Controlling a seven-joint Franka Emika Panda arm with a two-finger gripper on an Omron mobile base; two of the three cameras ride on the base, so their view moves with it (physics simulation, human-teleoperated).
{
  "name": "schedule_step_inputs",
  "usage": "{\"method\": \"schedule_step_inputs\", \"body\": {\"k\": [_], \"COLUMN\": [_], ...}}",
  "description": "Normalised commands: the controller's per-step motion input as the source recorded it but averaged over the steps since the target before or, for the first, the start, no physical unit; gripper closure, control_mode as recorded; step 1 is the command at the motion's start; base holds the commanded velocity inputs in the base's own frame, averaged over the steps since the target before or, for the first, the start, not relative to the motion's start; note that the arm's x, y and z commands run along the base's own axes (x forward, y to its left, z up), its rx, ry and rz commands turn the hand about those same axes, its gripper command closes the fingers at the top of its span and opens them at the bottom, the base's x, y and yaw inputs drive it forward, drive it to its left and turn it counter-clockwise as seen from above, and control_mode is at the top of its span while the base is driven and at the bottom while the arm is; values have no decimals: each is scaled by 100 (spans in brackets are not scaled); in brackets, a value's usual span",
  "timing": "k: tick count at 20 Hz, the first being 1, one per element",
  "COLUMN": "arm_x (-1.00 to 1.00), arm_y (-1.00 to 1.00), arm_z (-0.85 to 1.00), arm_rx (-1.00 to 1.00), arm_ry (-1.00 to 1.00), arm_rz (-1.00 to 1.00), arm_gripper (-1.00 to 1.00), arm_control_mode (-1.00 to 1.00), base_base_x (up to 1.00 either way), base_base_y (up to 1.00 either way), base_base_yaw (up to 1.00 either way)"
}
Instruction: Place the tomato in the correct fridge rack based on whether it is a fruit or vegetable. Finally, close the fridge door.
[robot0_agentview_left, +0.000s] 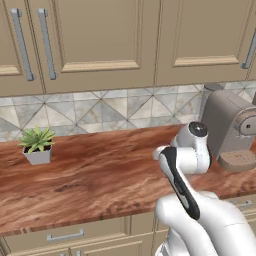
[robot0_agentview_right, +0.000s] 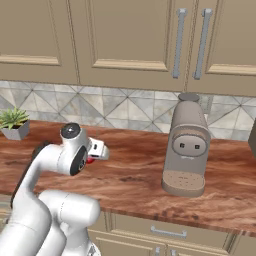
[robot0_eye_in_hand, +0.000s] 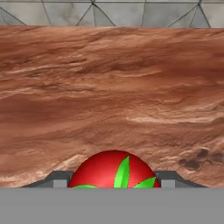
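While the tomato (robot0_eye_in_hand: 113, 169) sits between the fingertips, read the lines below.

Step in hand: you have the tomato gripped and lifted; carrying it to the fridge is the part under way, by my judgement, with racking it and closing the door both undone.

Hand: the hand (robot0_eye_in_hand: 113, 180) is closed on the tomato, a dark fingertip pressed to each side of it, green stem cap facing the camera.

Tomato: above the bench (robot0_agentview_left: 90, 185), off its surface, left of the coffee machine (robot0_agentview_right: 187, 145) and well apart from it.

Next move: you need to turn or drive the base toward the fridge, which none of the views shows, and keep the grip firm; a glossy round fruit could slip if the hand swings hard.

Hand view: gives you the grip itself and bare wood grain below, up to the tiled wall.

Right base view: shows a sliver of red under the wrist, and the arm held left of the machine.

Left base view: the arm hides the tomato here, but you get the potted plant (robot0_agentview_left: 37, 145) far left of the machine.
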Motion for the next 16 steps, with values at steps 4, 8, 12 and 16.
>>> {"method": "schedule_step_inputs", "body": {"k": [4, 8, 12, 16], "arm_x": [-65, -56, -50, -24], "arm_y": [2, 14, 4, 7], "arm_z": [100, 97, 93, 61], "arm_rx": [0, 0, 0, 0], "arm_ry": [-20, -12, -3, 19], "arm_rz": [0, 0, 0, 0], "arm_gripper": [100, 100, 100, 100], "arm_control_mode": [-100, -100, -100, -100], "base_base_x": [0, 0, 0, 0], "base_base_y": [0, 0, 0, 0], "base_base_yaw": [0, 0, 0, 0]}}
